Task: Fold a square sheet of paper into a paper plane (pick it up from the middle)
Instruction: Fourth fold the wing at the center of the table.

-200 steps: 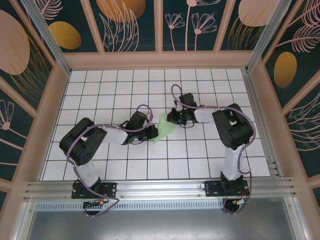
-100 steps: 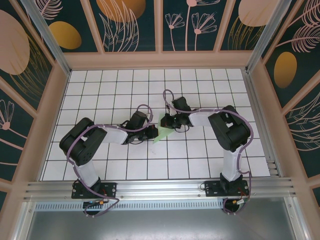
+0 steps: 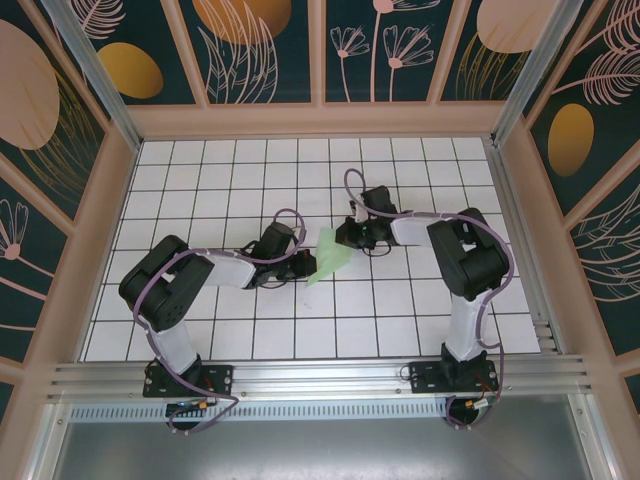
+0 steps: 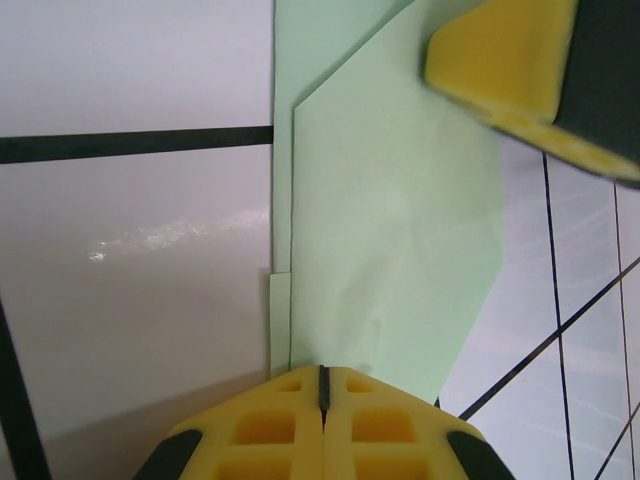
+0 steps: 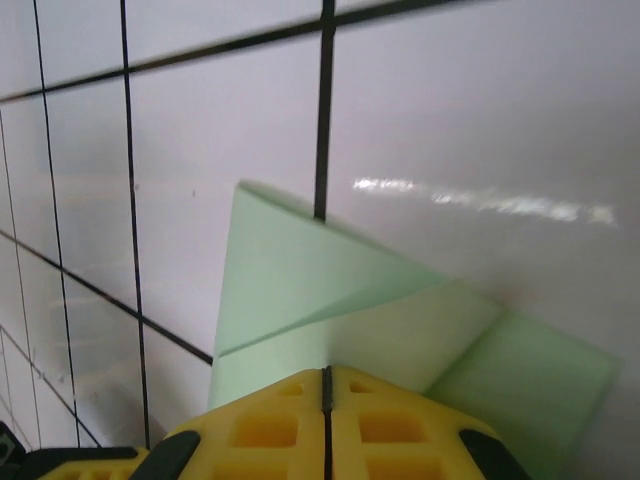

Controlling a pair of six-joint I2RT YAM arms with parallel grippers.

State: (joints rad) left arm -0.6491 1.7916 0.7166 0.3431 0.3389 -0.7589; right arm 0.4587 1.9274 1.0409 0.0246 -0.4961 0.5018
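Mint-green paper sheet (image 3: 328, 255) is lying mid-desk (image 3: 230, 330), partly folded. A few angled flaps are in, but it's not looking like a dart yet, so I reckon most of the creasing is left to do. Left claw (image 3: 303, 266) and right claw (image 3: 343, 236) are both pinched closed, pressing down at opposite edges. The wrist views are showing layered flaps, while the overhead is just giving a wedge.

Folded green paper (image 4: 400, 220) — closed jaws at its near edge
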